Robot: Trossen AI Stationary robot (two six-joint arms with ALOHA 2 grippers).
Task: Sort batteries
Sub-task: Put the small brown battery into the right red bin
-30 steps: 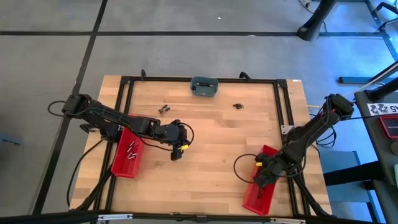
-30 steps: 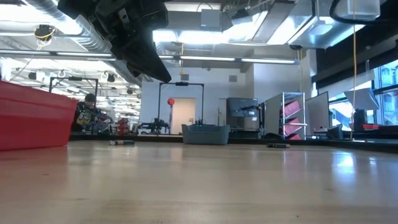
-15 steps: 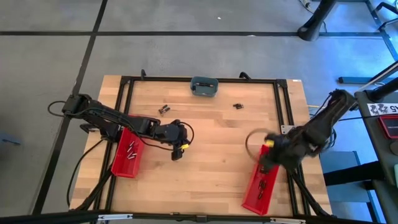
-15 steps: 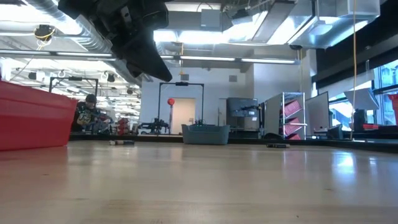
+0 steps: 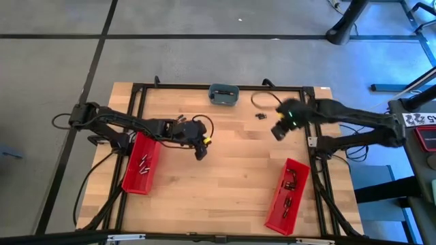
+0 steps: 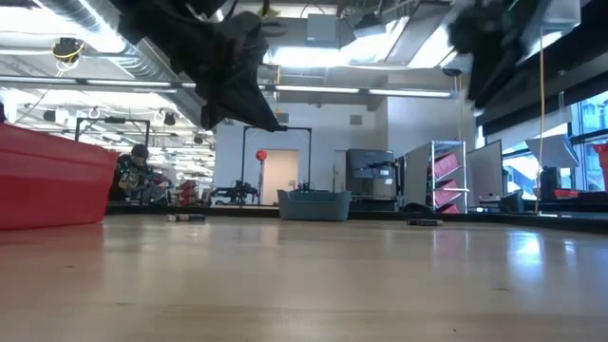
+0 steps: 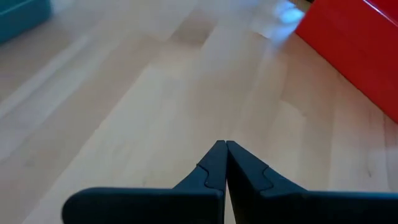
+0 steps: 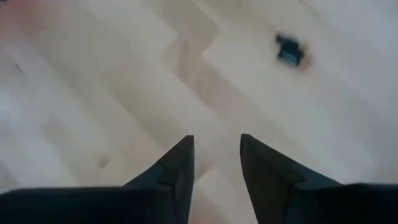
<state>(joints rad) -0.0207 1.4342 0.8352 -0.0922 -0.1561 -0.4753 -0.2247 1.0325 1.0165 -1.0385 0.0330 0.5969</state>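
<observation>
Pale wooden worktop (image 5: pixel 225 163) inside a black metal frame (image 5: pixel 136 102), grey floor around; lit workshop hall behind in the low view, with a seated person (image 6: pixel 135 176) far off.

Left gripper (image 5: pixel 201 152) over the worktop's left-centre, just right of the left long red plastic bin (image 5: pixel 139 165); fingers (image 7: pixel 214 165) clenched tip to tip, nothing between them (wrist view shows bare wood below).

Right gripper (image 5: pixel 279 129) up over the far right part of the worktop, near a small dark battery cluster (image 5: pixel 260 116); fingers (image 8: pixel 180 163) parted with a clear gap, grasping nothing. Same dark cluster (image 8: pixel 289 50) blurred on the wood ahead of it in the right wrist view.

Second small dark battery cluster (image 5: pixel 180 119) on the wood at far left-centre, close beside the left arm.

A few tiny silvery batteries (image 5: pixel 144 163) lying in the left bin. Several dark batteries (image 5: pixel 289 185) in the right long red plastic bin (image 5: pixel 289 197), near the worktop's right edge (lying at a slight angle).

Grey-blue rounded dish (image 5: pixel 223 94) at the far edge, centre; contents not discernible.
</observation>
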